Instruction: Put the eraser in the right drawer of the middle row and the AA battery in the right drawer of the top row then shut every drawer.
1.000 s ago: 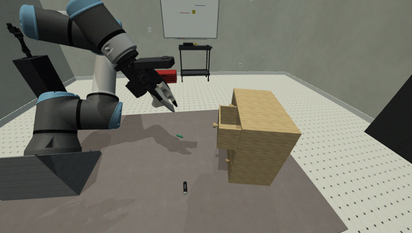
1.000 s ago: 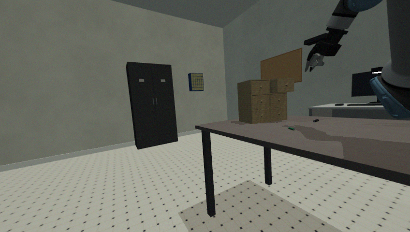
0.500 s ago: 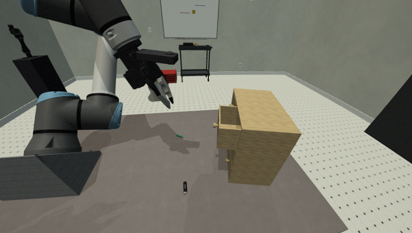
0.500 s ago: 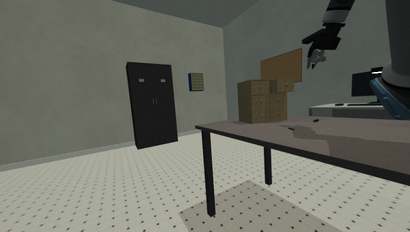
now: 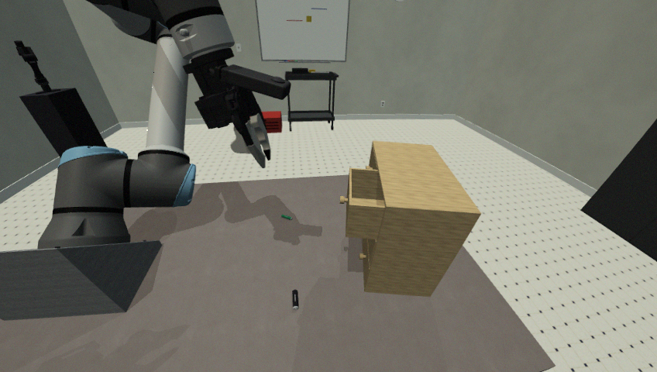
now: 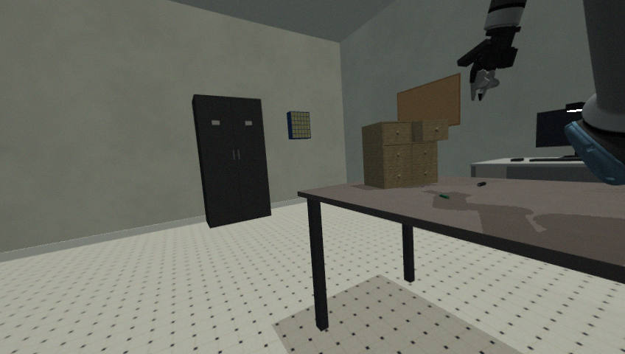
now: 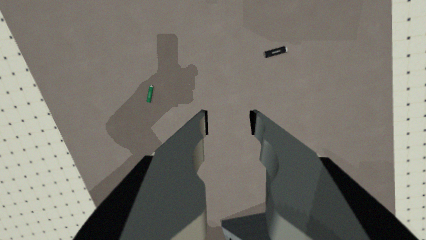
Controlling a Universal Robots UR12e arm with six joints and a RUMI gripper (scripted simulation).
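The counter (image 5: pixel 230 285) (image 6: pixel 351 197) (image 7: pixel 310 100) is giving me open room before the chest (image 5: pixel 424 175) (image 6: pixel 372 153), which is standing upright near an edge. Its top right drawer (image 5: pixel 364 218) (image 6: pixel 441 131) is jutting out; my pulling or bumping it could drag it free, since nothing is stopping it, or turn the chest. My tool (image 5: pixel 266 161) (image 6: pixel 476 97) (image 7: pixel 228 112) is hovering high, fingers slightly parted, gripping nothing. A black cylinder (image 5: pixel 295 299) (image 6: pixel 481 184) (image 7: pixel 276 52), probably the AA battery, is lying well apart from a smaller green cylinder (image 5: pixel 287 217) (image 6: pixel 444 196) (image 7: pixel 150 94); confusing them would spoil the job. I am not seeing the eraser.

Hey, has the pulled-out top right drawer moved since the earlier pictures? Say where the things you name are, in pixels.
No. The top right drawer (image 5: pixel 365 220) (image 6: pixel 434 130) sticks out from the chest (image 5: pixel 421 179) (image 6: pixel 372 155) just as far as before, shifted neither in nor out.
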